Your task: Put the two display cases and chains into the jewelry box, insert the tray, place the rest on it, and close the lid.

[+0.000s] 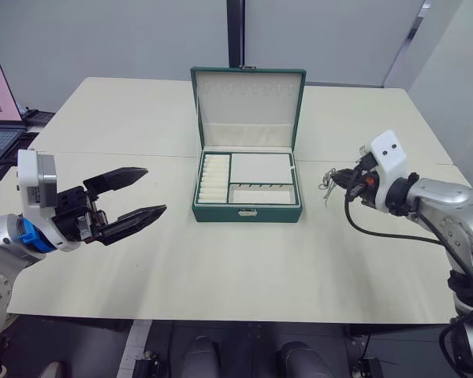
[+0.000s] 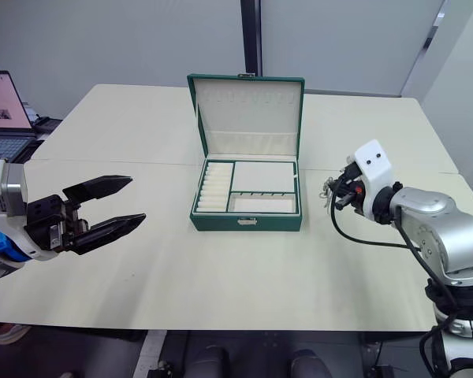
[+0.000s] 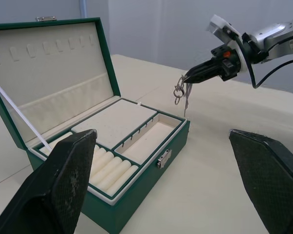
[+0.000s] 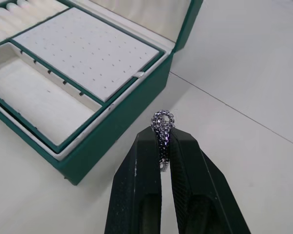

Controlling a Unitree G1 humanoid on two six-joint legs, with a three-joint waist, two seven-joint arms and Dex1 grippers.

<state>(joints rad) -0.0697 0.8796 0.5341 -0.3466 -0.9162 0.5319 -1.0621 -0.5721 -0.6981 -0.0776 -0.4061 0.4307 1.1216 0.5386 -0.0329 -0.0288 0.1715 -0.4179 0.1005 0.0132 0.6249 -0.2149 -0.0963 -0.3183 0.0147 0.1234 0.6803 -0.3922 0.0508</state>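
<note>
— Where is the chain (image 3: 181, 91) now?

— I am seeing it hanging above the table (image 1: 221, 268), just to the right of the jewelry box (image 1: 247, 191). My right gripper (image 4: 162, 141) is pinching it between narrow fingers.

— And the box?

— It is standing open, the lid (image 1: 248, 106) upright, the tray (image 4: 63, 73) sitting inside it.

— The other claw?

— My left gripper (image 1: 134, 197) is hovering well left of the box, spread wide, holding nothing.

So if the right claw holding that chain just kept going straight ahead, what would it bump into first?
Most likely the near right side of the jewelry box. The right claw, gripping the chain, points toward it, though depth is uncertain.
</note>
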